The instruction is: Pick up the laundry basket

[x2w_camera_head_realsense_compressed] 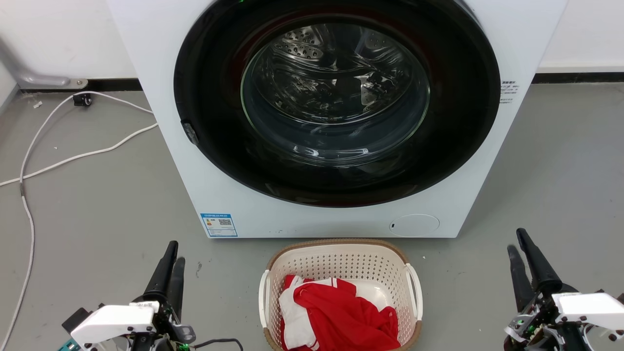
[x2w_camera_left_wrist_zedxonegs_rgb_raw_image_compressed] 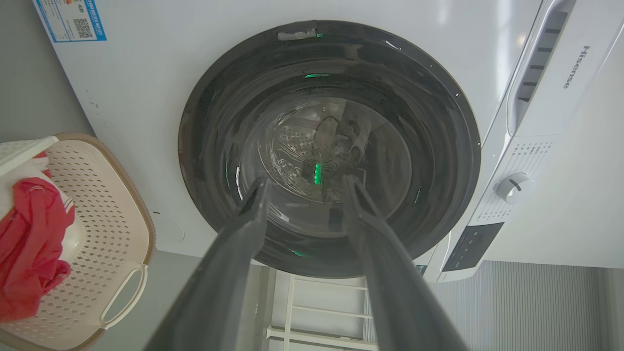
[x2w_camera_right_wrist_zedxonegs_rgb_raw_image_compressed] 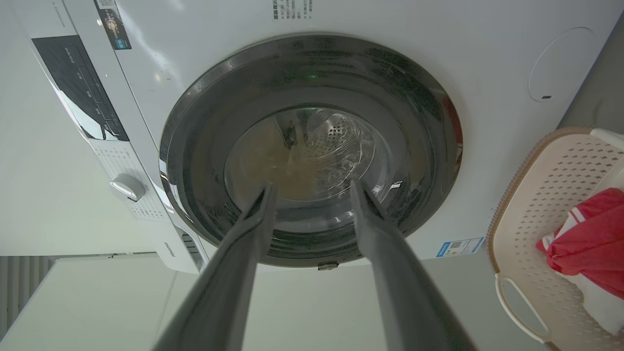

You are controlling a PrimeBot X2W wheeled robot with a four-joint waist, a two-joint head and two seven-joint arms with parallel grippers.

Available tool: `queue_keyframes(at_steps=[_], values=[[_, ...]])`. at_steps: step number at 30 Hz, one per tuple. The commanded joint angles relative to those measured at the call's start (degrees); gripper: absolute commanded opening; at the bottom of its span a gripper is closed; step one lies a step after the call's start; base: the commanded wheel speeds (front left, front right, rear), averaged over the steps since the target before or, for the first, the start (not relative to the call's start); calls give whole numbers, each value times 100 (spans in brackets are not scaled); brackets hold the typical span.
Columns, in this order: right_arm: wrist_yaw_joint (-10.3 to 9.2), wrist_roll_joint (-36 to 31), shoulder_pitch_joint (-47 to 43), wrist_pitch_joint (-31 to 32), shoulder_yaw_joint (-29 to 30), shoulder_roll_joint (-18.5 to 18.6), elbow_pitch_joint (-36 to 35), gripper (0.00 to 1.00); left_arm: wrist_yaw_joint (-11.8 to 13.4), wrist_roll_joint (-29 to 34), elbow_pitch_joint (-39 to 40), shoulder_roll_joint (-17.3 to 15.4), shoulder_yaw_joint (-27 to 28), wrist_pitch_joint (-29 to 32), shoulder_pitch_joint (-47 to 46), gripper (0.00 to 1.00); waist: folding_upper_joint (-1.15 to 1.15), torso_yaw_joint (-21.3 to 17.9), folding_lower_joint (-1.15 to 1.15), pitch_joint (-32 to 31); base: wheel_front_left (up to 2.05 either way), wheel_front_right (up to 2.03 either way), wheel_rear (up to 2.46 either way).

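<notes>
Laundry basket [x2w_camera_head_realsense_compressed: 341,263]: cream perforated plastic, brown rim, white side handles.

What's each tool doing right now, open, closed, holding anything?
Left tool: open, holding nothing.
Right tool: open, holding nothing.

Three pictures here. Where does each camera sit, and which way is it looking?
Head view: on the head, looking forward and down at the washing machine and laundry basket; left tool and right tool at bottom corners.
Left wrist view: on the left wrist, looking along its fingers at the door.
Right wrist view: right wrist, likewise along its fingers.
All share the basket.
</notes>
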State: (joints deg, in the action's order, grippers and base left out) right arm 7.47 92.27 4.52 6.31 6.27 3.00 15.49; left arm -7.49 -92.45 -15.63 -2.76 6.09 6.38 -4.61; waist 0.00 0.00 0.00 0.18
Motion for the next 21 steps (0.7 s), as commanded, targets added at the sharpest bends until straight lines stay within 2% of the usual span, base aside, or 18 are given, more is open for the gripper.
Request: queue_keyframes(at_steps=[1, 12, 21], values=[[1, -17, 55, -58, -51, 6, -99, 100, 0, 9, 94, -12, -56, -51, -63, 100, 0, 1, 0, 1, 0, 0, 0], [1, -432, -11, -350, -247, 5, -274, 100, 0, 317, 280, -33, -393, -351, -52, 100, 0, 12, 0, 7, 0, 0, 0], [2, -1852, -85, -579, -256, 4, -473, 100, 0, 1555, 430, -23, -522, -581, -60, 100, 0, 22, 0, 10, 0, 0, 0]])
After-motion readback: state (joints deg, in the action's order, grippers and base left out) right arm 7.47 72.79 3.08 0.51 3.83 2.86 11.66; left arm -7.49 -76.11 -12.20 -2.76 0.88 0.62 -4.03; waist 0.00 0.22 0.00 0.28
